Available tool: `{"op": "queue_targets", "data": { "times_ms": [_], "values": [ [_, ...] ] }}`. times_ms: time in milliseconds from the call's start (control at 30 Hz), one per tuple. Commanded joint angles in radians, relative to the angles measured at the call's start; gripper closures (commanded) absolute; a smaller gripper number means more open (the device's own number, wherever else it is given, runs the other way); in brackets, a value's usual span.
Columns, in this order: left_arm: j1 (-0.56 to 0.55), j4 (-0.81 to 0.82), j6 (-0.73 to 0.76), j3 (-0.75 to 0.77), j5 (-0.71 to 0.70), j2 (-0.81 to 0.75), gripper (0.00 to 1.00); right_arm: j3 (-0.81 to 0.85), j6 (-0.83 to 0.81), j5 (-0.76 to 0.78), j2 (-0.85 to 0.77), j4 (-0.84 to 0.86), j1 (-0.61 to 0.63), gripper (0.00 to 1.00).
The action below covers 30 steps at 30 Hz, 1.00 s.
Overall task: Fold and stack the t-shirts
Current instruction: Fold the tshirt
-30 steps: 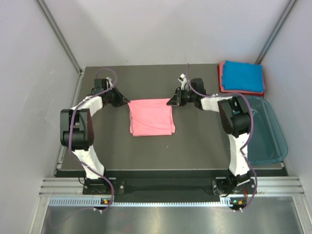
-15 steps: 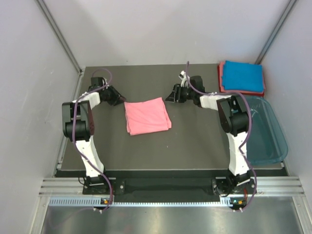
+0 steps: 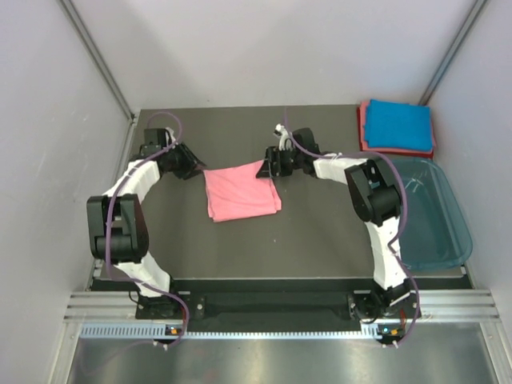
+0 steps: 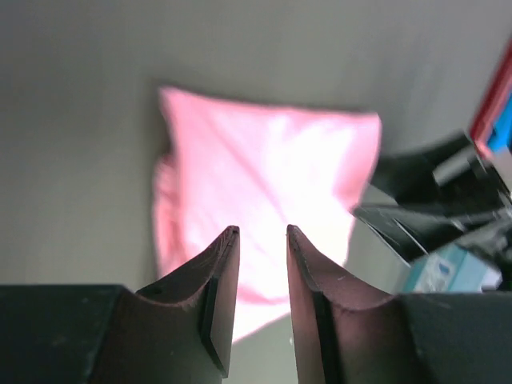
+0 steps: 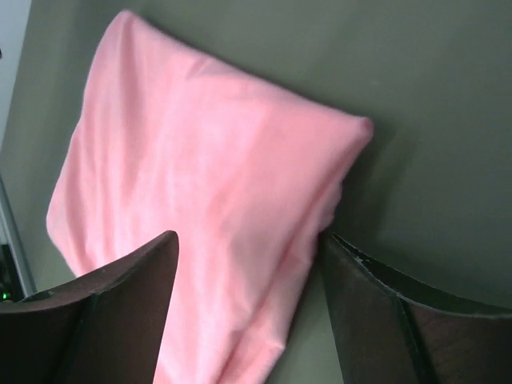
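There are three shirts: a pink shirt (image 3: 242, 192), a blue shirt (image 3: 398, 124) and a red shirt (image 3: 364, 132). There is one tub (image 3: 442, 234). Two grippers show: left gripper (image 3: 194, 167), right gripper (image 3: 264, 169).

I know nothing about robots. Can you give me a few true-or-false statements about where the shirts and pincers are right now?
1. The blue shirt lies on top of a red shirt in the far right corner. True.
2. The pink shirt lies on the blue one. False: it lies alone on the table, between the two pincers.
3. The right pincer is open wide at the pink shirt's corner. True.
4. The left pincer is clamped on the pink shirt. False: its fingers stand apart with no cloth between them.
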Motion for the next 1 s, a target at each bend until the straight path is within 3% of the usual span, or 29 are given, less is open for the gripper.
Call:
{"op": "queue_targets", "data": {
  "times_ms": [0, 233, 500, 733, 967],
  "values": [
    [-0.055, 0.067, -0.019, -0.106, 0.124, -0.066, 0.65, 0.037, -0.05, 0.043, 0.016, -0.05, 0.037, 0.28],
    [-0.169, 0.125, -0.049, -0.335, 0.046, -0.208, 0.65, 0.003, -0.052, 0.052, 0.01, -0.064, 0.048, 0.26],
    [-0.172, 0.144, -0.034, -0.485, -0.012, -0.214, 0.65, -0.02, -0.05, 0.028, 0.022, -0.058, 0.053, 0.3],
    [-0.172, 0.053, -0.017, -0.421, -0.022, -0.265, 0.64, -0.032, -0.047, 0.006, 0.022, -0.052, 0.053, 0.32],
    [-0.172, -0.071, 0.079, -0.285, 0.0, -0.422, 0.62, -0.05, -0.047, -0.003, -0.004, -0.055, 0.053, 0.31]
  ]
}}
